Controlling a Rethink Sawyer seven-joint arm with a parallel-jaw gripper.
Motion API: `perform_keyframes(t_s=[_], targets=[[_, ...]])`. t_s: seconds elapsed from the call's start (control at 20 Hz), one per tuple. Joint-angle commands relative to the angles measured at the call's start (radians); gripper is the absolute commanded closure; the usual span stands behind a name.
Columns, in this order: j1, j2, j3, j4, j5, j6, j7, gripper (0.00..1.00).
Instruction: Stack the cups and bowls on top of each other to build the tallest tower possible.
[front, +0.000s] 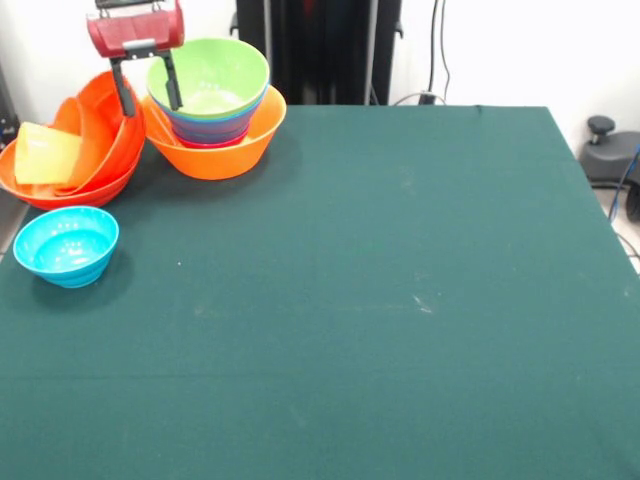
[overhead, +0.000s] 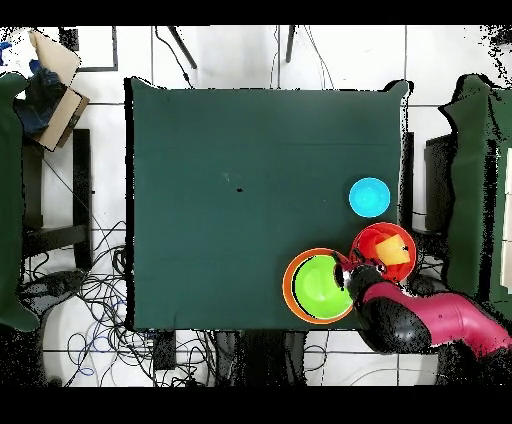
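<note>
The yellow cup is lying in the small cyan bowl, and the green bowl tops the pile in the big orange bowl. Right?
Not quite. The front view shows the yellow cup lying in the red-orange bowls; the small cyan bowl is empty. The green bowl does top the pile in the big orange bowl.

table (front: 400, 300) dark green | tower (front: 215, 110) lime-topped, light-orange base | small bowl (front: 66, 245) cyan | tumbler (front: 45, 155) pale yellow
</note>
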Motion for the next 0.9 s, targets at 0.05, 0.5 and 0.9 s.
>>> perform_keyframes(t_s=[0.05,0.5,0.9], targets=[[0.025,0.078,-0.025,-0.072,-0.113,-0.03,-0.119,0.0],[0.013,0.075,-0.012,-0.073,-0.104,-0.009,-0.124,0.0],[-0.004,-0.038,0.044,-0.017,0.008,0.059,-0.13,0.0]])
